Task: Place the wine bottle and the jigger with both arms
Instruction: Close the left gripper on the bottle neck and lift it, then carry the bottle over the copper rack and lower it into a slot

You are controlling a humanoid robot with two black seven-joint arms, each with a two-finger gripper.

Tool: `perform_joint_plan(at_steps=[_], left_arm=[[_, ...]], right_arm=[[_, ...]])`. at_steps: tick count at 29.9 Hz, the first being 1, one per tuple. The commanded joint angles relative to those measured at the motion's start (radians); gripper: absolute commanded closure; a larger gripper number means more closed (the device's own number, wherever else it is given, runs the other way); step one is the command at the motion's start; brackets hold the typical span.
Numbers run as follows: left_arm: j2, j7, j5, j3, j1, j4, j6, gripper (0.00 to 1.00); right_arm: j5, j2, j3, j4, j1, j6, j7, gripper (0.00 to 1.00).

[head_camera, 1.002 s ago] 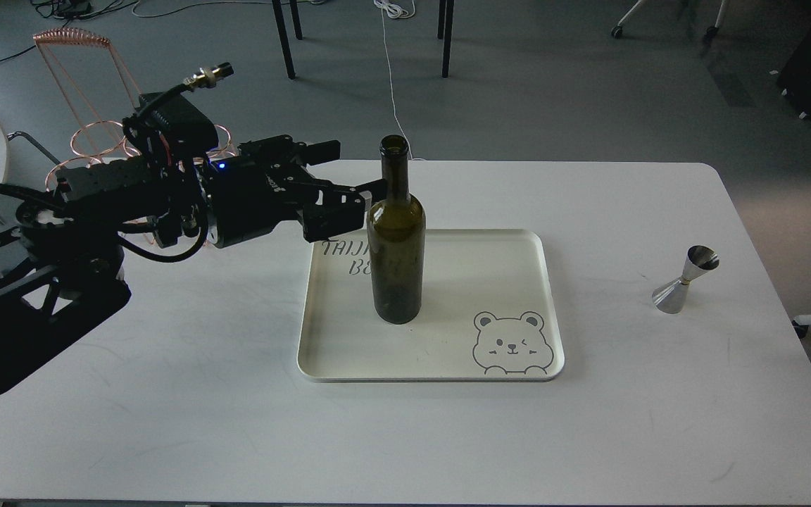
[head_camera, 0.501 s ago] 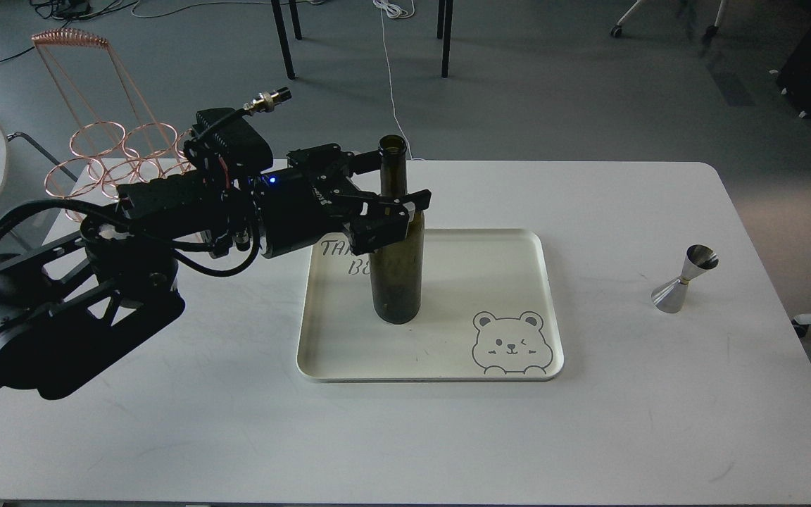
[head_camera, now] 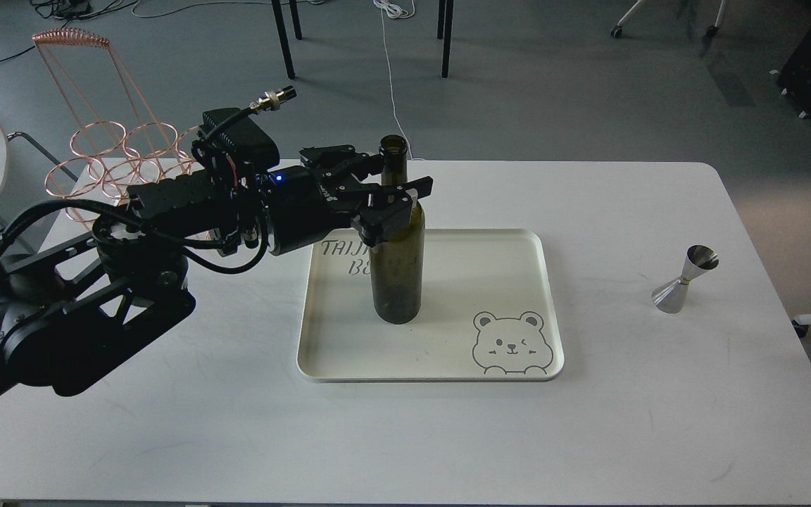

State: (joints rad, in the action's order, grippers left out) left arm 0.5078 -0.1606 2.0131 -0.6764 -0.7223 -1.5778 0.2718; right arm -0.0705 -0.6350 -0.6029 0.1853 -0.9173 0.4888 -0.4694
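White bench (head_camera: 588, 436) carries a cream tray (head_camera: 546, 296) lettered "TAIJ… BE…", partly hidden, with a bear drawing. Upright wine bottle (head_camera: 397, 267) stands there; left claw (head_camera: 388, 184) straddles its neck, grip uncertain. Shiny jigger (head_camera: 686, 280) sits far right.

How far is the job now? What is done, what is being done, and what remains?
Done: the left gripper has reached the bottle. In hand: the left gripper straddles the wine bottle at its shoulder; the bottle stands upright on the tray. Left: the jigger stands untouched on the table, and no right arm is in view.
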Motion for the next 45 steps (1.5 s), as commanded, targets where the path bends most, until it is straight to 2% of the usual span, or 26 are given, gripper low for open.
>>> perform_joint_plan(at_steps=[1, 6, 8, 14, 22, 28, 31, 36, 40, 45], left_arm=[[0.001, -0.004, 0.021, 0.000, -0.002, -0.001, 0.000, 0.73], [0.015, -0.005, 0.019, -0.002, 0.000, -0.001, 0.000, 0.82], [0.024, -0.005, 0.016, -0.003, -0.002, -0.010, 0.001, 0.89], [0.106, -0.007, -0.043, -0.051, -0.026, -0.037, 0.001, 0.90], [0.357, -0.011, -0.260, -0.069, -0.123, -0.028, 0.001, 0.89], [0.452, -0.030, -0.274, -0.051, -0.253, 0.071, 0.012, 0.88], [0.462, -0.030, -0.271, -0.051, -0.299, 0.168, 0.012, 0.88], [0.457, -0.034, -0.263, -0.003, -0.319, 0.320, 0.007, 0.88], [0.457, -0.045, -0.218, 0.055, -0.318, 0.352, -0.002, 0.88], [0.449, -0.050, -0.209, 0.057, -0.315, 0.387, -0.034, 0.88]], right_arm=[[0.000, 0.000, 0.000, -0.001, 0.000, 0.000, -0.001, 0.03], [0.000, 0.000, 0.000, -0.001, 0.000, 0.000, -0.002, 0.03], [0.000, 0.000, 0.002, -0.001, 0.000, 0.000, -0.002, 0.03], [0.000, 0.000, 0.003, -0.001, -0.002, 0.000, -0.002, 0.03], [0.000, 0.000, 0.002, -0.001, -0.002, 0.000, -0.002, 0.03], [0.000, 0.001, 0.002, 0.000, 0.000, 0.000, -0.002, 0.03], [0.000, 0.001, 0.002, 0.000, -0.002, 0.000, -0.002, 0.03], [0.000, 0.001, 0.003, 0.000, -0.003, 0.000, -0.002, 0.03], [0.000, 0.000, 0.003, 0.000, -0.003, 0.000, -0.002, 0.03], [0.000, 0.000, 0.002, -0.001, 0.000, 0.000, -0.002, 0.03]])
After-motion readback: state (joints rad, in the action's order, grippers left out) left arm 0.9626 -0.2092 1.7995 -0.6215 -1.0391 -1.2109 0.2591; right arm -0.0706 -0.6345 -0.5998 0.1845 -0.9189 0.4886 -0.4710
